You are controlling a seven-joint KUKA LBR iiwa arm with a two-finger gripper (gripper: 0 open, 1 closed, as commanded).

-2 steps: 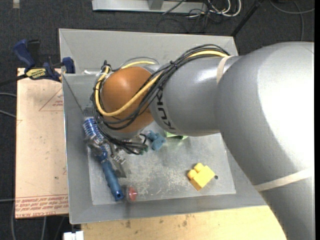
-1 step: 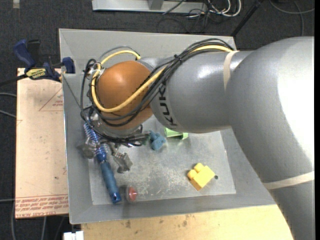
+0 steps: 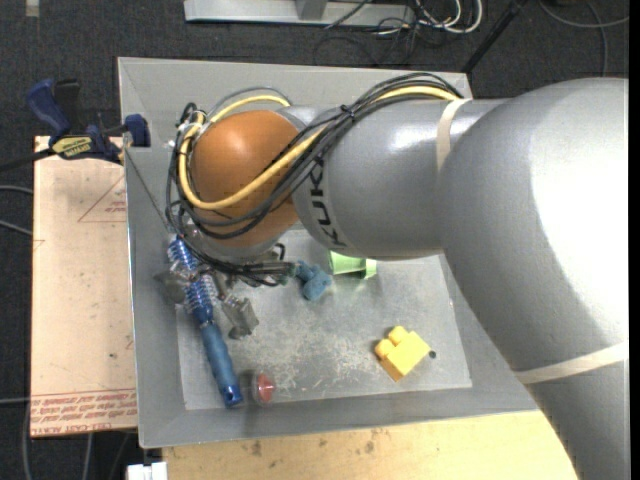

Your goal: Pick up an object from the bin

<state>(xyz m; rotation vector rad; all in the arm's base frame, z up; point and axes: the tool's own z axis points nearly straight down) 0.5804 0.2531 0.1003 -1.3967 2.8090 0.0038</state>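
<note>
Camera view: pincer (image 3: 212, 300) above blue ribbed rod (image 3: 218, 364); blocky yellow brick (image 3: 402, 352) apart.

On the grey bin (image 3: 300, 76) floor I see a blue brush (image 3: 216, 356), red cap (image 3: 263, 389), yellow block (image 3: 402, 353), teal piece (image 3: 314, 284), green scrap (image 3: 353, 265).

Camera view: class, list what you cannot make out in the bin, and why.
Green thing: mostly under the arm; kind unclear.
Blue rod: upper end lost beneath the gripper.
Small reddish thing by the rod's lower end: too small to name.
Bin floor at back and right: covered by the arm.
</note>
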